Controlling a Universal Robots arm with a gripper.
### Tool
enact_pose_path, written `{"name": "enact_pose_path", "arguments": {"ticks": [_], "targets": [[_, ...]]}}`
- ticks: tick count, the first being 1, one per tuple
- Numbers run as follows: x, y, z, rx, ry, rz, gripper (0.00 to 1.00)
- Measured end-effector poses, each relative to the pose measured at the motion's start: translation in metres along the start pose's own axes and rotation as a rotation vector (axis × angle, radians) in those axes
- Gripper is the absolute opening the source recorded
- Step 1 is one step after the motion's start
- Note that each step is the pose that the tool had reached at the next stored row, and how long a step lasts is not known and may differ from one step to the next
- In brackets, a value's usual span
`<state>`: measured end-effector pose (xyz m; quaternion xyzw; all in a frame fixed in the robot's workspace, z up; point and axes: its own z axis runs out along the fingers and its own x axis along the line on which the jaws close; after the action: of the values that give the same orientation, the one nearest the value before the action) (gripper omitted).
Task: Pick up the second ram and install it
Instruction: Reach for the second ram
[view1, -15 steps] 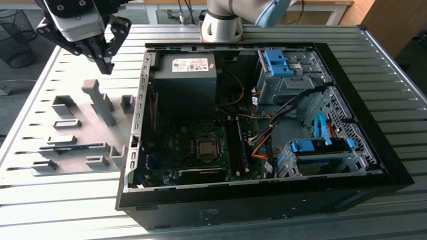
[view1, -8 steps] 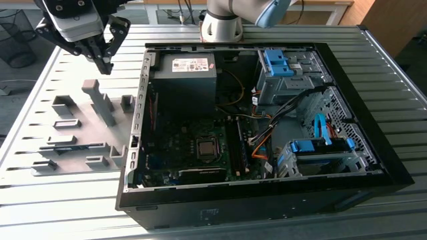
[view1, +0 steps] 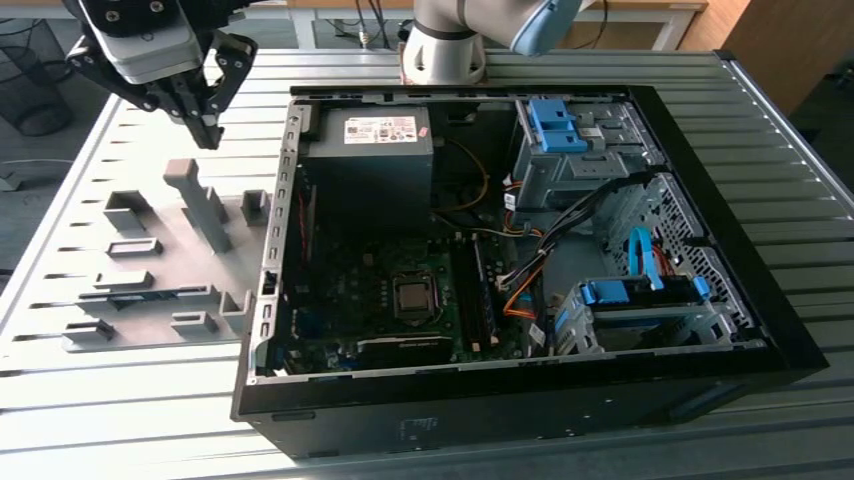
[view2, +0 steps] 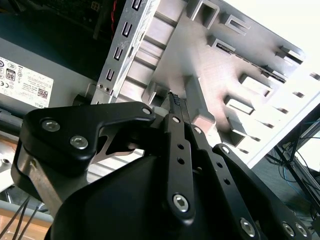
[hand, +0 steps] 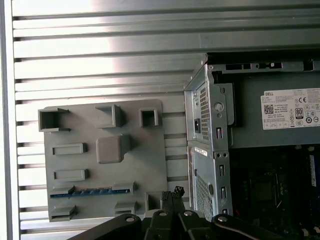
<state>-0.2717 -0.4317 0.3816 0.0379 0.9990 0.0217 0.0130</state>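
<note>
Claw (view1: 204, 130) above grey tray (hand: 147, 155), seemingly closed, second ram (hand: 92, 191) in tray

Only the blue top edge of the second ram (hand: 92, 191) shows above the grey holder tray (hand: 150, 150) in the first wrist view. The claw (hand: 172, 192) is cut off at that picture's edge; in the second wrist view its body hides much of the tray

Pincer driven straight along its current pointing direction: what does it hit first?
Probably the grey holder plate, near its edge beside the computer case; the pincer points down there, off to the side of the blue ram. Depth is unclear, so treat the spot as approximate.
</note>
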Motion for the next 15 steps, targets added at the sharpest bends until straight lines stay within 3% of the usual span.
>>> {"name": "enact_pose_path", "arguments": {"ticks": [15], "targets": [[0.0029,-0.0002,0.0002,0.0,-0.0001,0.0,0.1]]}}
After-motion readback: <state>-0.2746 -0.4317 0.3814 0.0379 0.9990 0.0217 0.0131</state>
